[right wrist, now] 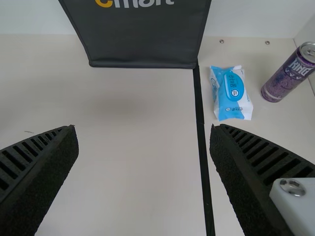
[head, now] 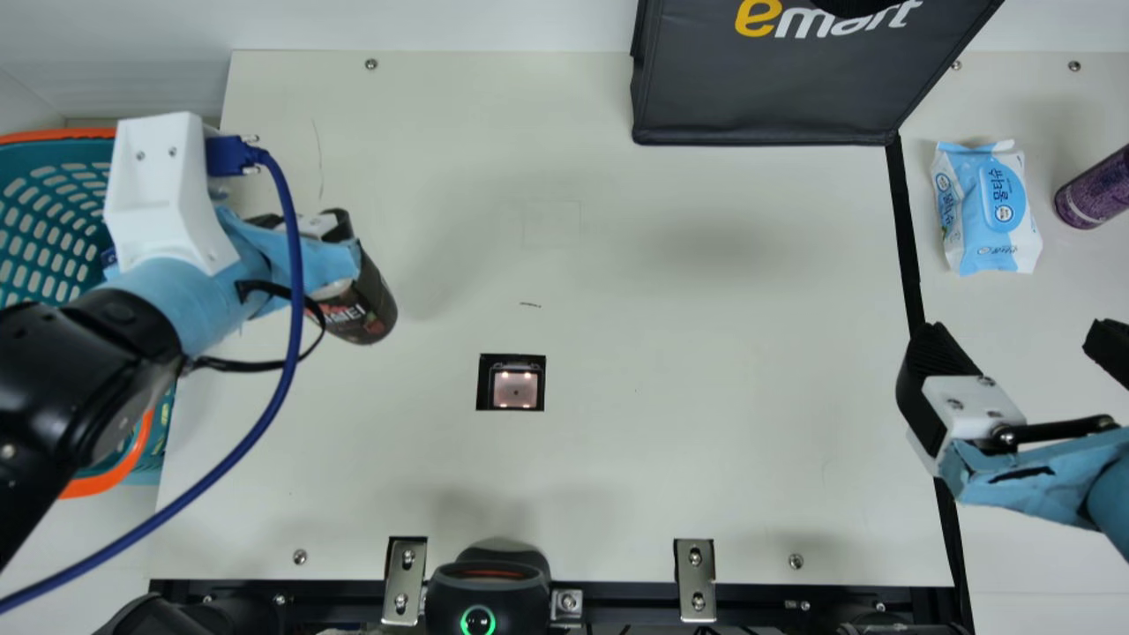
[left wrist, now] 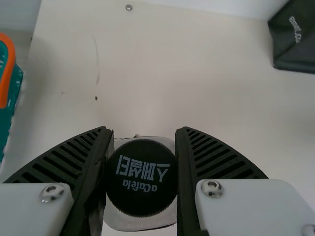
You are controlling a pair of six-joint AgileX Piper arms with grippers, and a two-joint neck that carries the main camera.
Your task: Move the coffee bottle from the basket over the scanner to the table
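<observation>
The left claw [left wrist: 143, 129] grips the coffee bottle [head: 375, 304], tilted between basket [head: 53, 136] and scanner [head: 514, 388]; the right claw [right wrist: 143, 129] stands spread. Risk: gripping near the cap [left wrist: 141, 199] may let the bottle swing, causing a missed scan.

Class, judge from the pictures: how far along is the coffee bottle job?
Done: the bottle is out of the basket. In hand: the left pincer grips it between basket and scanner. Apparently left: passing it over the scanner, which is uncovered, then setting it on the table.
</observation>
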